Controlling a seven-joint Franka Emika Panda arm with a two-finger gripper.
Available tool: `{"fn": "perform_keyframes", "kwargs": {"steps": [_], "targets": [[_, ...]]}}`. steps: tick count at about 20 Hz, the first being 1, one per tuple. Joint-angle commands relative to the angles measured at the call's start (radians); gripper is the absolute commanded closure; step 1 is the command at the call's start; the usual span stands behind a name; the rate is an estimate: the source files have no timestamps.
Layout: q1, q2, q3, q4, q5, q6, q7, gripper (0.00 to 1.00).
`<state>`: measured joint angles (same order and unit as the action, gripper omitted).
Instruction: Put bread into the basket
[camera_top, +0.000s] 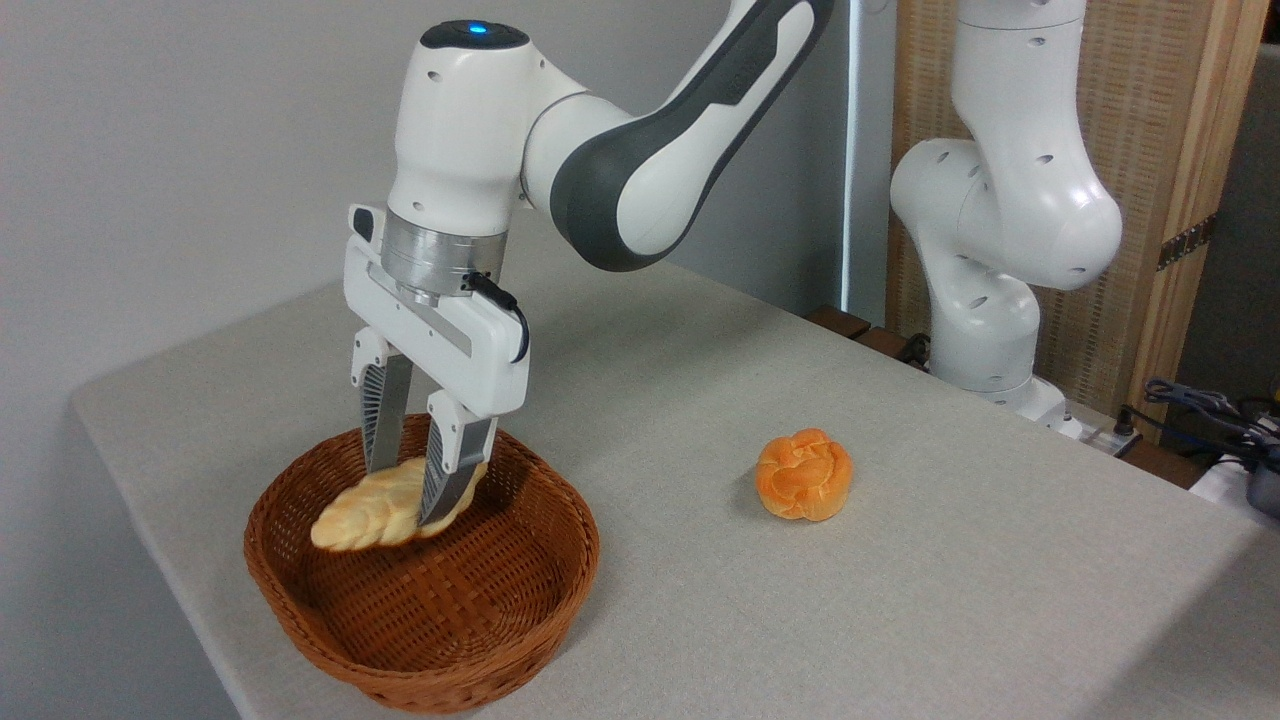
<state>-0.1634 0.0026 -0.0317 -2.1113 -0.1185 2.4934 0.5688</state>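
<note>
Gripper of the white robot arm points down at a slant into the basket, its two ribbed fingers opening with the bread between them. That pale golden braided loaf sits tilted inside the basket's rim, its lower tapered end toward the left and its right end between the opening fingers; whether it touches the basket floor cannot be told. An oval reddish-brown wicker basket stands near the front left corner of the grey table. To the right, well apart from the basket, a round orange knotted bun rests on the tabletop. Behind it, the arm's white base rises at the far right edge
</note>
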Motion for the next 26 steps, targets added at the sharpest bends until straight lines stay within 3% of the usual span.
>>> {"fn": "perform_keyframes", "kwargs": {"steps": [1,5,13,18,21,26], "targets": [[-0.007,-0.001,0.030,0.011,-0.024,0.009,0.014,0.00],[-0.007,-0.035,0.075,0.056,-0.026,-0.007,0.006,0.00],[-0.010,-0.138,0.118,0.062,-0.024,-0.255,0.009,0.00],[-0.011,-0.193,0.116,0.060,-0.013,-0.457,0.035,0.00],[-0.011,-0.204,0.110,0.060,0.002,-0.626,0.107,0.00],[-0.011,-0.204,0.108,0.062,0.008,-0.654,0.120,0.00]]}}
